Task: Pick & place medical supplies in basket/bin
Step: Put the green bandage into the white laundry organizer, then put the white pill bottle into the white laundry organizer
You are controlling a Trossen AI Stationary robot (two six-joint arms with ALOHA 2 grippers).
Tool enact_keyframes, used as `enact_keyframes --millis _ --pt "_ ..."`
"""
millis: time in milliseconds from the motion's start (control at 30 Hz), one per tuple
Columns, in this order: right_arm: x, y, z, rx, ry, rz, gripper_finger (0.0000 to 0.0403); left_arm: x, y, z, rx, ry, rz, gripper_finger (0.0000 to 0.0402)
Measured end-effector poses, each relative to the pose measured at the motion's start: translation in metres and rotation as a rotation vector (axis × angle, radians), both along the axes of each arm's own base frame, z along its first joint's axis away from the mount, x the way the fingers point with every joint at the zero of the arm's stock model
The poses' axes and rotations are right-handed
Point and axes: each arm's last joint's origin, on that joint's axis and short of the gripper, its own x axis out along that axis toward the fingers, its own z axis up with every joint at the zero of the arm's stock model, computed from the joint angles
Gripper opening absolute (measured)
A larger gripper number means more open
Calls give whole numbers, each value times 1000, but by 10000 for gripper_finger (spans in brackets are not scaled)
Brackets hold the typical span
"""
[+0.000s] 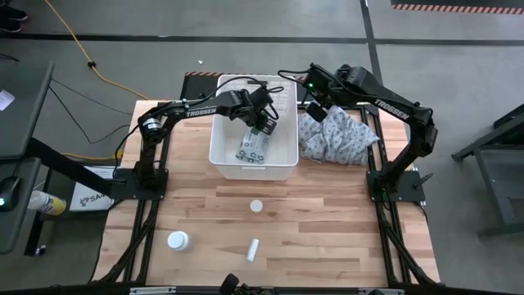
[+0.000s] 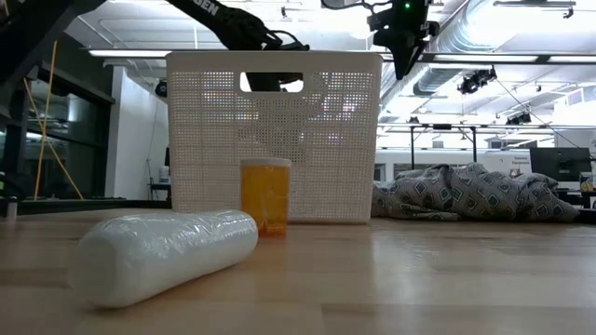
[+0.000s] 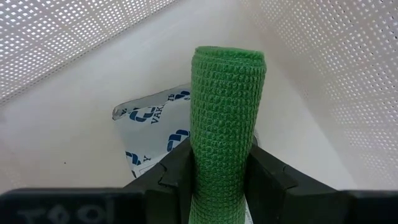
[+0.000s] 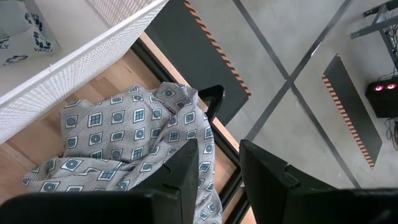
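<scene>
My left gripper (image 1: 264, 123) reaches down inside the white lattice bin (image 1: 225, 156) and is shut on the green cylinder (image 3: 227, 112). Under it the grey-green wipes packet (image 3: 152, 134) lies flat on the bin floor, also visible from above (image 1: 250, 149). My right gripper (image 4: 219, 165) is open and empty, above the grey patterned cloth (image 4: 124, 143) beside the bin's right wall. A white-capped orange bottle (image 2: 265, 195), a white bottle (image 1: 178, 241) and a small white tube (image 1: 253, 250) lie on the table nearer the front edge. My left gripper pinches the green cylinder between its two fingers (image 3: 264, 180), on the sides of its near part (image 3: 217, 180). The cylinder runs along the fingers, and its free end (image 3: 229, 59) sticks out past them. The fingers come from above, slanting down into the bin. The cylinder is lifted clear above the wipes packet.
The bin's perforated walls (image 3: 336, 81) close in around my left gripper. The cloth (image 1: 336, 138) is heaped against the bin's right side, near the table's far right corner. Bare wood (image 1: 327, 221) lies in front of the bin, around the loose items.
</scene>
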Motion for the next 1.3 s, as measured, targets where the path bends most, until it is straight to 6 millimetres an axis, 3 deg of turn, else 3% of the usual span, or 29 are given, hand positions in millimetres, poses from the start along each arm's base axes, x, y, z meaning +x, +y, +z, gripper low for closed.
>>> enact_keyframes --millis 433,867,1300 --pt "0 0 0 0 -1 -1 108 1 0 1 14 -1 -22 160" --pt "0 0 0 0 1 0 108 5 1 3 28 -43 -81 301" --pt "0 0 0 -1 19 21 108 10 -6 15 -47 -171 -221 342"
